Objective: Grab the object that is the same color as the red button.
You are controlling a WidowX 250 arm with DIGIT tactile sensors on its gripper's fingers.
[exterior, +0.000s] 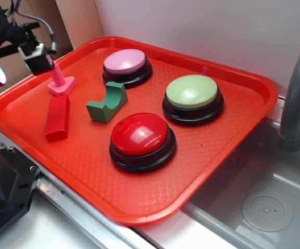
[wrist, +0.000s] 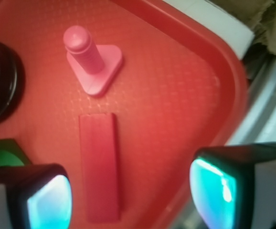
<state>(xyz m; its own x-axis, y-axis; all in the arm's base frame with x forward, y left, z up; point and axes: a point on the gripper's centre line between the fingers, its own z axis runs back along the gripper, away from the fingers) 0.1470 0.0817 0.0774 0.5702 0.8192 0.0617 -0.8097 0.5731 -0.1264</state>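
The object, a small red rectangular block [exterior: 57, 118], lies flat on the red tray [exterior: 202, 150] near its left edge. In the wrist view the block [wrist: 99, 166] runs lengthwise below me, closer to my left finger than to my right. My gripper [wrist: 133, 195] hangs above it, open, nothing between its teal pads [wrist: 49, 202]. In the exterior view the gripper [exterior: 33, 54] is high at the tray's far left corner, above the pink bolt. The red button [exterior: 140, 136] stands at the tray's front middle.
A pink bolt [exterior: 60, 82] stands just behind the block, also seen as the pink bolt [wrist: 89, 59]. A green notched block [exterior: 107, 102], a pink-topped button [exterior: 126, 65] and a light green-topped button [exterior: 192, 95] share the tray. A sink and grey faucet [exterior: 298, 88] lie to the right.
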